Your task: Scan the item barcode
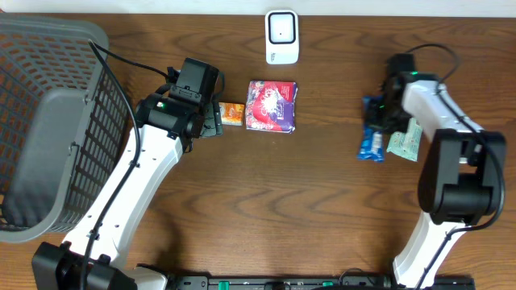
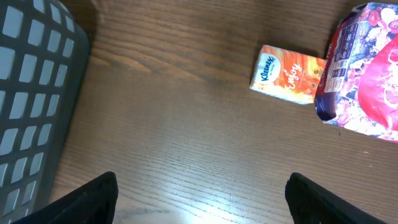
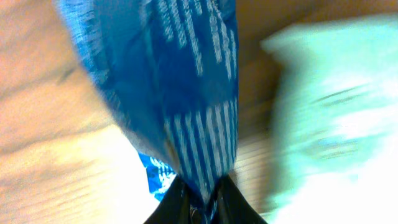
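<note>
far left, the grey basket [image 1: 48, 121] sits on the surface [image 1: 266, 209], nothing to do with the action right now. next along, the left end effector [image 1: 211, 121] hangs with its jaws wide and nothing between them, and its own camera shows only bare wood there. just beyond it lies the orange tissue pack [image 2: 287, 76], touching the red packet [image 1: 272, 105], both flat and untouched. up at the far edge, middle of the surface, stands the white scanner [image 1: 282, 36], with nothing in front of it. so no scan yet, by the look of it.

now to the right, where it's happening. the right end effector [image 3: 199, 202] is down on the blue packet [image 1: 371, 141], jaws pinched narrow on the edge of its wrapper. that's clear in the wrist view, though the picture is blurred. the pale green packet [image 1: 405, 142] lies just beside it.

my read: the pick is made and that's about all. the blue packet is low, by the right edge, well apart from the scanner. left to do: lift it, carry it across, and turn the barcode to the scanner's face. i can't make out the barcode anywhere on it.
</note>
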### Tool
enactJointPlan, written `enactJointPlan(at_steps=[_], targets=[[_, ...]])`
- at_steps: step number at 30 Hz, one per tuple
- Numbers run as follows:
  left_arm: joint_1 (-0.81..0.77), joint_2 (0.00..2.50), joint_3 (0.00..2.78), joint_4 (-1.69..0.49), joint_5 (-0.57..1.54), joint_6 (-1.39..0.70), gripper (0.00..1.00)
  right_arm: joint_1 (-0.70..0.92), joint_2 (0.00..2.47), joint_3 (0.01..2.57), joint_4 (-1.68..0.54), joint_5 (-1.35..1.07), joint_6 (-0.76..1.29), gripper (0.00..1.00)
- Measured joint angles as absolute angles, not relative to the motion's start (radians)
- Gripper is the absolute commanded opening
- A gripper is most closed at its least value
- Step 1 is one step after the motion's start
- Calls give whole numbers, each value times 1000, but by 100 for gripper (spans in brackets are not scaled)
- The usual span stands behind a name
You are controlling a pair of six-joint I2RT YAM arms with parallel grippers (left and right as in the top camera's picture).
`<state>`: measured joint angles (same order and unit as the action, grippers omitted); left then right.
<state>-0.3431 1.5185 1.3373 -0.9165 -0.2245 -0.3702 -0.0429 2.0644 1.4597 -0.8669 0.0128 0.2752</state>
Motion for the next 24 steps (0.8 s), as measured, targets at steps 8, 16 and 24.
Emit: enactJointPlan(at_steps=[8, 16, 24], targets=[[-343, 1518, 1337, -916, -224, -370, 86, -83, 2068, 1667, -1023, 44, 230, 75], [-343, 1518, 1337, -916, -224, -370, 86, -5, 2068, 1702, -984, -216, 228, 79], [-343, 1518, 1337, -916, -224, -370, 86, 186, 2070, 1698, -745, -394, 300, 86]])
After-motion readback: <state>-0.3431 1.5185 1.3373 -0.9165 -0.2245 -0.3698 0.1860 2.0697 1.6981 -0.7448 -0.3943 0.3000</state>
